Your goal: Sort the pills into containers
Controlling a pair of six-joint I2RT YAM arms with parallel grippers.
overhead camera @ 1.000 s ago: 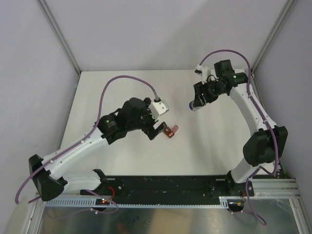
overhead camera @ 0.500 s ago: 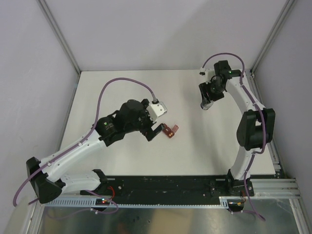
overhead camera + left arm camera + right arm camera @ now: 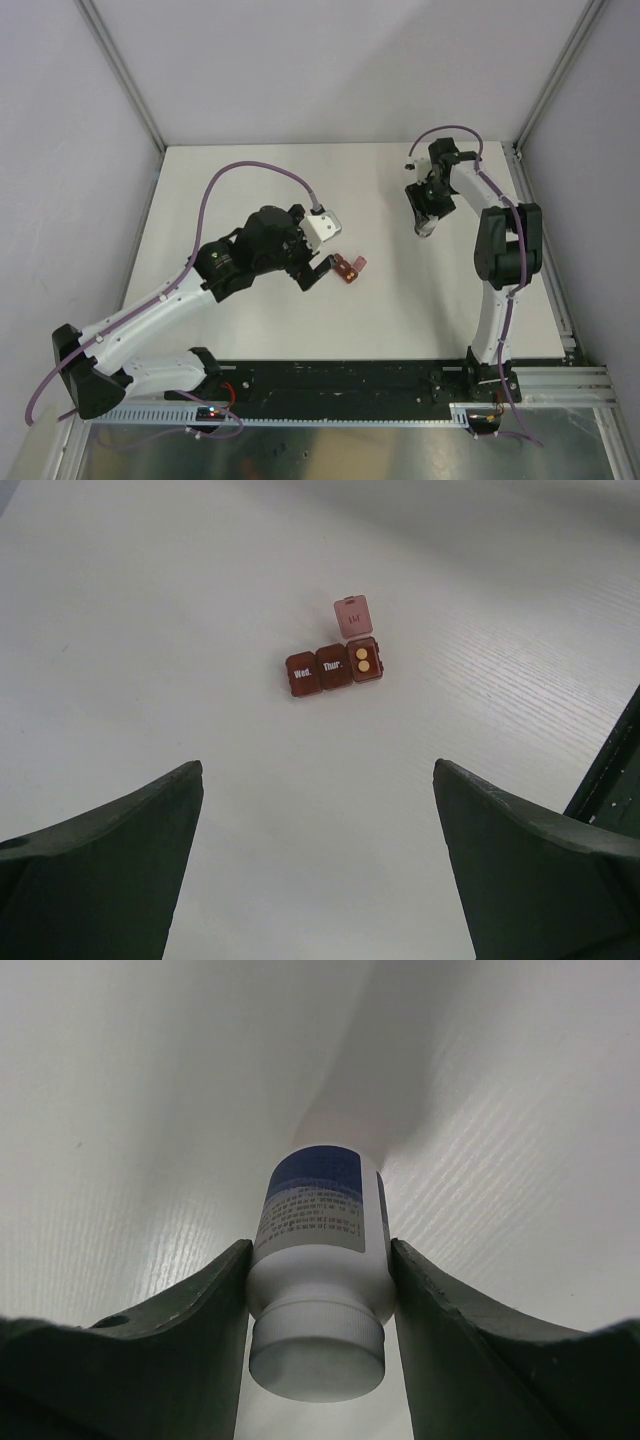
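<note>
Left gripper (image 3: 316, 770): jaws spread wide, nothing between them; hovers above the table (image 3: 150, 630), pointed down at the pill box (image 3: 333, 670).
Right gripper (image 3: 320, 1245): clamped on the bottle (image 3: 315, 1205); fingers (image 3: 180, 1340) pressed on both sides of its body.
Bottle: white, blue-banded label; white cap (image 3: 316, 1355) on, facing the wrist; base toward the table; contact with the table cannot be told.
Pill box: dark red, three compartments in a row; lies flat near mid-table, just beyond the left gripper, well apart from the bottle.
Compartments: "Wed." and "Thur." lidded; end one open, lid (image 3: 353, 615) raised.
Pills (image 3: 362, 659): two, round, yellow-orange, side by side in the open compartment.
Arms: left reaches in from the near left; right is folded over the table's far right.
</note>
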